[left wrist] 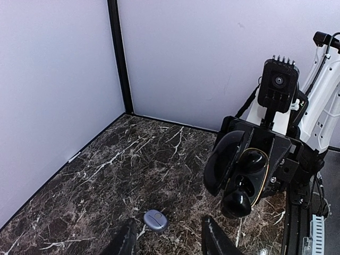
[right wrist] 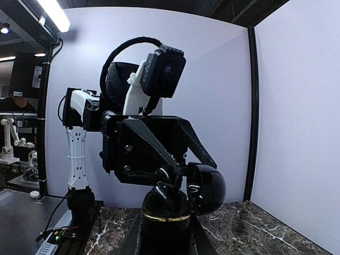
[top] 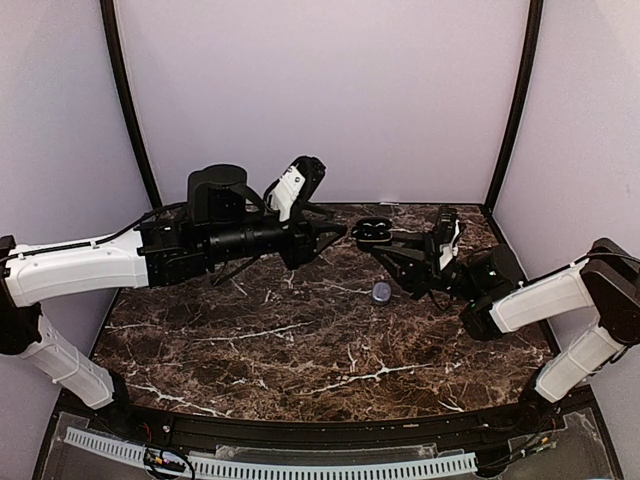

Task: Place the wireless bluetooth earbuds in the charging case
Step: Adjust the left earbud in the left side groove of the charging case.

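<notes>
One small pale purple case-like object lies loose on the marble table [top: 300, 350]. In the overhead view it sits below and slightly right of the charging case [top: 372, 232] and apart from it; the case is up and ready, but this object is not a bud to be seated in it. The right gripper [right wrist: 166, 234] is clamped on the black case, holding it off the table with the lid swung open and the inside turned toward the left arm; a thin gold band runs round the body. The left gripper [left wrist: 170, 240] hangs above the table facing the case, its two fingers spread with nothing between them, and from its own camera the purple object rests on the marble just ahead of the fingertips. Whether a bud already sits in either well of the case I cannot tell: the cavities are dark and glossy, and a dark bud would not stand out there. I see no loose bud in any view. What is left, as I read it, is to bring the free fingers to the open case, leaving the purple object on the table. No brand, label or writing can be read on the case, the purple object or the arms
</notes>
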You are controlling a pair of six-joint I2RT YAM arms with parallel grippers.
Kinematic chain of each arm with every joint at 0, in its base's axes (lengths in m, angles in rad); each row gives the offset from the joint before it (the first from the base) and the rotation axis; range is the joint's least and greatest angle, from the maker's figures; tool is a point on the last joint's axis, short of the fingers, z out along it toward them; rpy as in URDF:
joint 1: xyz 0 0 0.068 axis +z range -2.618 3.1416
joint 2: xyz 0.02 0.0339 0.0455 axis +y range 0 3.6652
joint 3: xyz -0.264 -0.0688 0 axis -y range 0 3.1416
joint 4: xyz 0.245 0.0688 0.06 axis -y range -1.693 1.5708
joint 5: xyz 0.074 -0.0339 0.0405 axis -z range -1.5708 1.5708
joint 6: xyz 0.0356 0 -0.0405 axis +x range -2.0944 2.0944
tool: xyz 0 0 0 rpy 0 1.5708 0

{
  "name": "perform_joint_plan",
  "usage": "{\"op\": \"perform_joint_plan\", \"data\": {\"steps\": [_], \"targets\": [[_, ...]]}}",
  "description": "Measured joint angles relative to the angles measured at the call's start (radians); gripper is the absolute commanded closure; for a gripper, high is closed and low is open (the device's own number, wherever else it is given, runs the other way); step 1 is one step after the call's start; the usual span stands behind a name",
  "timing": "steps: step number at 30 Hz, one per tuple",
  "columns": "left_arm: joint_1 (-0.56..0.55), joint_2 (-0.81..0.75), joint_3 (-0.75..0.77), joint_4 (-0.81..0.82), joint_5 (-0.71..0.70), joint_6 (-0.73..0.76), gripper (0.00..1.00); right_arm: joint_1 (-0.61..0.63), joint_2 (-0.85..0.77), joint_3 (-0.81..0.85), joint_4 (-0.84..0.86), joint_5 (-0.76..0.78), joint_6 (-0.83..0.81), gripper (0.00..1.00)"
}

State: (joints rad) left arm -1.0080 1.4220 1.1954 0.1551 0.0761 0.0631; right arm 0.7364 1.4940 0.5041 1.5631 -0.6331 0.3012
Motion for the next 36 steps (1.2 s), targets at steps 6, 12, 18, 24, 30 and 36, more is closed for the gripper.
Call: {"op": "perform_joint_plan", "data": {"steps": [6, 12, 18, 24, 30, 36], "targets": [[0.000, 0.016, 0.016, -0.006, 0.042, 0.000, 0.60, 0.000, 0.000, 0.005, 0.000, -0.001, 0.008, 1.00], [0.000, 0.016, 0.016, -0.007, 0.085, 0.000, 0.60, 0.000, 0.000, 0.006, 0.000, 0.000, 0.011, 1.00], [0.001, 0.016, 0.016, -0.009, 0.102, 0.000, 0.60, 0.000, 0.000, 0.008, 0.000, 0.000, 0.011, 1.00], [-0.005, 0.016, 0.016, -0.015, 0.136, 0.005, 0.60, 0.000, 0.002, 0.010, 0.000, 0.000, 0.011, 1.00], [-0.013, 0.016, 0.016, -0.016, 0.181, 0.015, 0.64, 0.000, 0.013, 0.011, 0.000, 0.000, 0.011, 1.00], [-0.014, 0.017, 0.029, -0.025, 0.231, 0.024, 0.71, 0.000, 0.013, 0.011, 0.001, -0.002, 0.011, 1.00]]}}
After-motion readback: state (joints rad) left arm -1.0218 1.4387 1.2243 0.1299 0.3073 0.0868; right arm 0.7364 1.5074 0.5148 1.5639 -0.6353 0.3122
